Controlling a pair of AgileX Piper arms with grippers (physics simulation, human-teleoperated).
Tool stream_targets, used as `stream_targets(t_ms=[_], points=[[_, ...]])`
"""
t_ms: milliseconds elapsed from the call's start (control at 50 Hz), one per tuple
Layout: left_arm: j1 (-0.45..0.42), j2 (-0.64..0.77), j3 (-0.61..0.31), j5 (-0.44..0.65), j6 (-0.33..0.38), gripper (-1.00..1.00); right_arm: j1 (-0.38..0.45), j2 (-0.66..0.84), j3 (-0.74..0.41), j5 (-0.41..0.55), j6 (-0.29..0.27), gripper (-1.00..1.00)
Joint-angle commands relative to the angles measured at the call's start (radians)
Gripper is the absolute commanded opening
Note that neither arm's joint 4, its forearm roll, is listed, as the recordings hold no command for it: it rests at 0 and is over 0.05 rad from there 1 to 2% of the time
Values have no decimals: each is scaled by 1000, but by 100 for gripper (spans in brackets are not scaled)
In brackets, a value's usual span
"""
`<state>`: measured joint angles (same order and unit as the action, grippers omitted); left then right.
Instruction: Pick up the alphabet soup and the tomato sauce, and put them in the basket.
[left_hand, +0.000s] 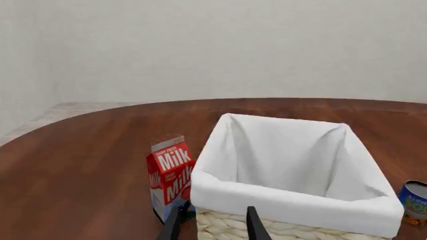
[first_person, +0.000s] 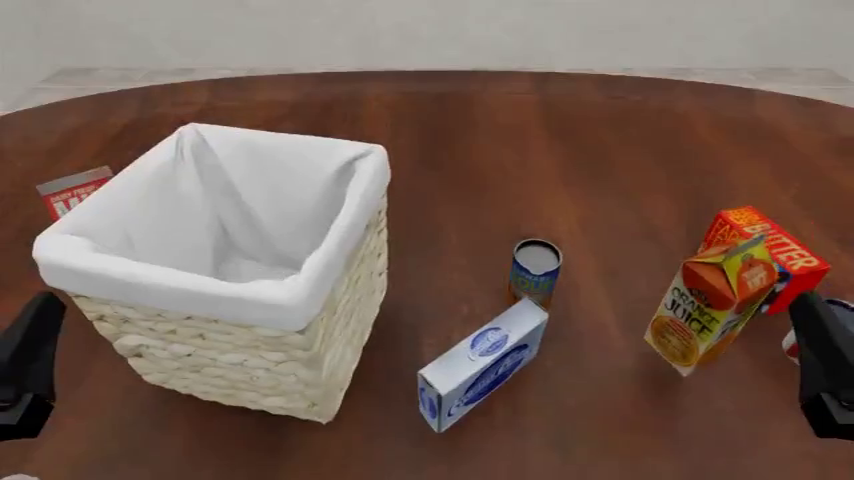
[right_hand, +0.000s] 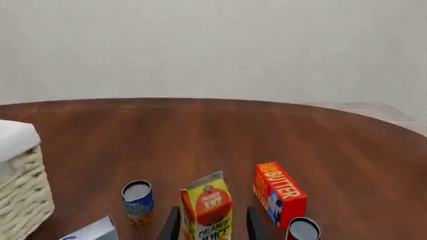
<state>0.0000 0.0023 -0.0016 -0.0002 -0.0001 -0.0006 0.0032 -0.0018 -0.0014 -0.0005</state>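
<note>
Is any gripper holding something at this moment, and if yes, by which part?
Nothing is held. The left gripper is open in front of the basket, and the right gripper is open just behind the orange juice carton, with nothing between the jaws.

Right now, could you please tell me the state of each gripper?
Left gripper: open, holding nothing, in front of the basket.
Right gripper: open, holding nothing, behind the juice carton.

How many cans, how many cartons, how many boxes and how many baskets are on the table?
Cans: 2, the soup and the sauce.
Cartons: 2, the milk and the juice.
Boxes: 2, the butter and the blue-and-white box.
Baskets: 1, the basket.
Total: 7.
</note>
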Motion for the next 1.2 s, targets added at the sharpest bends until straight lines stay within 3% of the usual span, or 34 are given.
stream_targets(t_ms=[20, 680, 1200], points=[[1, 0, -2, 2, 0, 100, 1, 1, -3, 0, 0, 100], [7, 0, -3, -5, -5, 100, 4, 1, -39, 21, -8, 100], [6, -2, -3, -11, -6, 100, 18, -3, -280, 245, 12, 100]])
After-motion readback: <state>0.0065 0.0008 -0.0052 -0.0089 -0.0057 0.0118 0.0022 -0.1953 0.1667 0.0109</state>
